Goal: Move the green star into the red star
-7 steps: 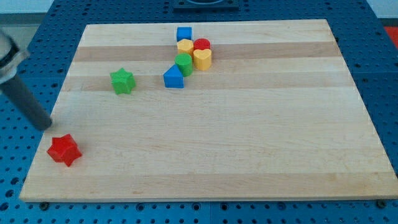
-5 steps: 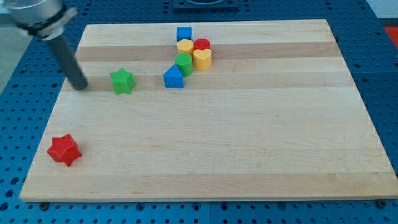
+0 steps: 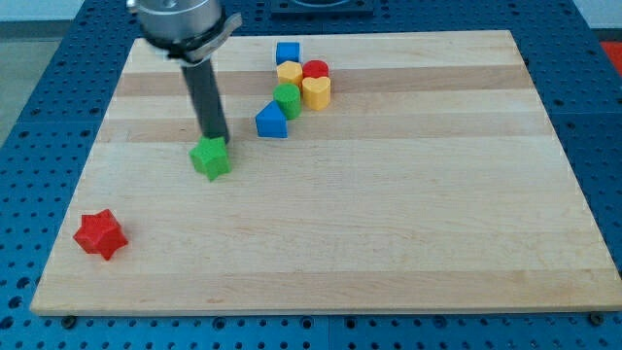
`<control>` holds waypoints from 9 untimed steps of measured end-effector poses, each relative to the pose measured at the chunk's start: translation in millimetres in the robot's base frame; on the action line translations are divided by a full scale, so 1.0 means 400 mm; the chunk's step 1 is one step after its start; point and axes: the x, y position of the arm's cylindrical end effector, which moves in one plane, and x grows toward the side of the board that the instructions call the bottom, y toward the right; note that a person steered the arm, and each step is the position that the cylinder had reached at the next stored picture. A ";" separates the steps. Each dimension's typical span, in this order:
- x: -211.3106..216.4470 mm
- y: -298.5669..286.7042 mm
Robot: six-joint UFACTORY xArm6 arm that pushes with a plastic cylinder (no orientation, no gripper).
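Wooden table (image 3: pixel 389 224) on blue pegboard, no fingers on this rig, just my tip (image 3: pixel 216 139) touching the green star (image 3: pixel 211 158) at its 12 o'clock. Red star (image 3: pixel 100 234) sits well apart at 8 o'clock, so most of the push is left

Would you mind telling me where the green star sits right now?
The green star lies left of centre on the board, directly below my tip, which touches its top edge; the blue triangle is up-right, the red star far down-left.
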 end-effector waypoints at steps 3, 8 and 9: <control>0.007 0.066; 0.222 0.064; 0.079 0.292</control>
